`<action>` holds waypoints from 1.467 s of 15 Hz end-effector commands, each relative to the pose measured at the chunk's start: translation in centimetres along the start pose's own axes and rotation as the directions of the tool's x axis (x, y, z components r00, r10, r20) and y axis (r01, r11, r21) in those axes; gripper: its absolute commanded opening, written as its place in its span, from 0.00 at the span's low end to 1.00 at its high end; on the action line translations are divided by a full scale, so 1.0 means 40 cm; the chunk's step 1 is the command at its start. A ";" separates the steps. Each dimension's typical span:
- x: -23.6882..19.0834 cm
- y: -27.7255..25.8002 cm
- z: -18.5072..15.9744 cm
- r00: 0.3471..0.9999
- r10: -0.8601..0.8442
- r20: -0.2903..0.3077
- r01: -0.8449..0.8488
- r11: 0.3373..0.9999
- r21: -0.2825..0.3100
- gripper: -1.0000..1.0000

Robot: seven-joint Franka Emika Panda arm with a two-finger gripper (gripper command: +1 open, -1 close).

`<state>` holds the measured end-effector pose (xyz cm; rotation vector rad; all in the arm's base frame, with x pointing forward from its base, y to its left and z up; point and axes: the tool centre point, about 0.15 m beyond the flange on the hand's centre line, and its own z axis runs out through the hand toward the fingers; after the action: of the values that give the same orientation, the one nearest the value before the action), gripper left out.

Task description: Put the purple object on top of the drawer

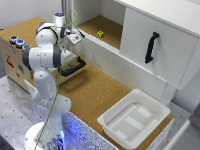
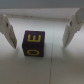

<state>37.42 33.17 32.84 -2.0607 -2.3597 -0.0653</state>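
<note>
Pale fingers (image 2: 7,31) frame the wrist view on both sides, spread wide with nothing between them but air and, further down, the purple object (image 2: 34,43). That small dark cube carries yellow lettering on its faces and sits on a light surface, roughly centred in the gap, though slightly nearer one finger than the other. The gripper (image 2: 39,31) is open and holds nothing.

From these frames I judge the step in hand to be the descent for the grasp. To do it well, the arm should go straight down, keeping the cube midway between the fingers so both pads meet opposite flat faces together; a lopsided approach could nudge or twist the block. Closing low on the cube, not on its top edge, would give a surer hold.

In the exterior view the cube itself is hidden behind the arm, which reaches over the low cabinet area by the drawer (image 1: 70,69) with its curved black handle. The cork tabletop (image 1: 95,92) spreads brown and grainy. A yellow cube (image 1: 100,34) lies on the recessed shelf, a white door (image 1: 155,47) with a black handle stands at the exterior view's right, a white bin (image 1: 134,119) rests on the cork in front, and coloured buttons (image 1: 19,42) sit at the left.
</note>
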 end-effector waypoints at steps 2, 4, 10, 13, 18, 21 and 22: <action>0.015 0.015 0.040 1.000 0.021 0.013 -0.020 1.000 -0.011 0.00; 0.014 0.008 0.040 0.999 0.019 0.034 -0.019 1.000 -0.016 0.00; 0.014 -0.031 0.003 0.996 0.040 0.079 -0.036 0.998 -0.058 0.00; 0.024 -0.041 -0.059 0.993 0.063 0.101 -0.052 0.993 -0.104 0.00; 0.106 -0.036 -0.281 0.988 0.066 0.143 -0.029 0.969 -0.247 0.00; 0.179 -0.019 -0.396 0.988 0.034 0.148 0.012 0.954 -0.301 0.00; 0.208 -0.008 -0.418 0.989 0.021 0.147 0.025 0.953 -0.303 0.00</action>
<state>36.39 36.30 42.49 -2.1878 -2.4657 -0.3081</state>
